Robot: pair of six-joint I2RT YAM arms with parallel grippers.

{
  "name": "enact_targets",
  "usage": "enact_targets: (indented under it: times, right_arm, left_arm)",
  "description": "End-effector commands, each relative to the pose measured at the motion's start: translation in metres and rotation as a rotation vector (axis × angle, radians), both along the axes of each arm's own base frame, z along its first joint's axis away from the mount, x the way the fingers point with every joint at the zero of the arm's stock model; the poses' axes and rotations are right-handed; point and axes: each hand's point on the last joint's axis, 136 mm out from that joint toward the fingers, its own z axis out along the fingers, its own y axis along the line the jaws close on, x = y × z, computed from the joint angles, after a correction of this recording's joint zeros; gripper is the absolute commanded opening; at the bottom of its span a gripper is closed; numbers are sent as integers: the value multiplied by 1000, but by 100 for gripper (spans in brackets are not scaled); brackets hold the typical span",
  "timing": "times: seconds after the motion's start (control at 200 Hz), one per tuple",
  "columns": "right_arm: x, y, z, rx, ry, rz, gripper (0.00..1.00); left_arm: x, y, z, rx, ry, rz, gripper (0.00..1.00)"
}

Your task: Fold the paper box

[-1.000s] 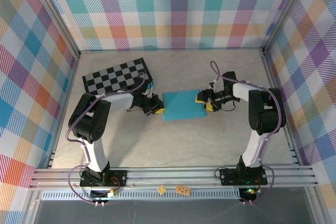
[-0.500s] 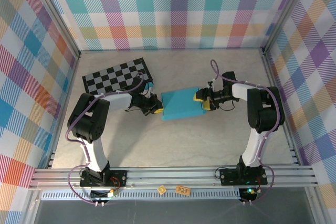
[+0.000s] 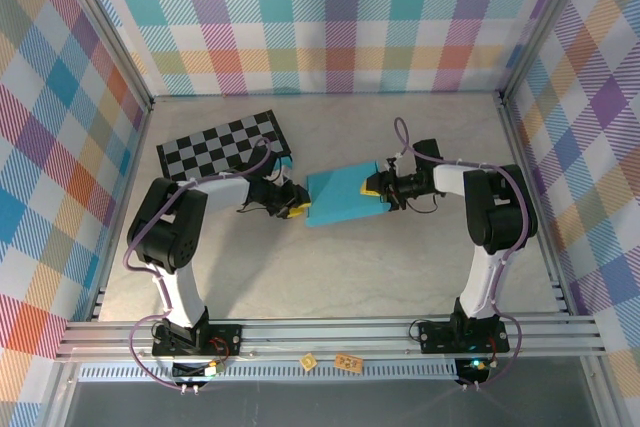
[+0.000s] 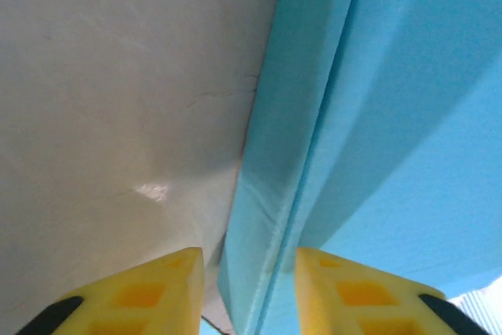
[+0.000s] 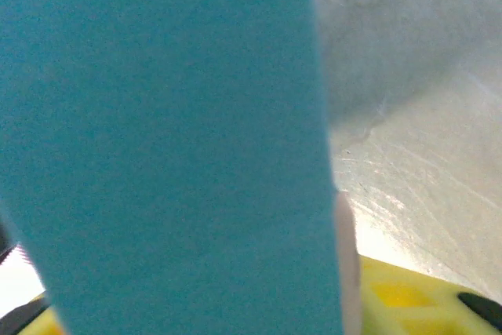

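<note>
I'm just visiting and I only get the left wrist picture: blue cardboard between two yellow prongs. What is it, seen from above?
Observer: A blue paper box, sitting in the middle of the table.
Visitor: Is anything at its other end?
Observer: Yes, the right gripper is at its right end.
Visitor: Anything else on the table?
Observer: A checkerboard, toward the back left corner.

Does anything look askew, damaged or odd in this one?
The paper box lies skewed on the table, its right end farther back than its left. The left gripper has its jaws straddling the box's left edge; the right gripper meets its right end.
</note>
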Motion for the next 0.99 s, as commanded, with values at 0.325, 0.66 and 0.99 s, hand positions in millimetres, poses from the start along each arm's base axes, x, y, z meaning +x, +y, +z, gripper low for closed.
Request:
enact_targets:
  times: [0.325, 0.66, 0.99]
  right_arm:
    - [-5, -25, 16, -30, 484, -162, 39]
    - [-23, -43, 22, -37, 739, -202, 36]
    - [-36, -46, 22, -5, 859, -219, 34]
  left_arm:
    - [24, -14, 139, -48, -618, -208, 45]
    - [-72, -46, 130, 106, -1057, -920, 56]
    - [-72, -48, 92, 218, -1117, -1052, 62]
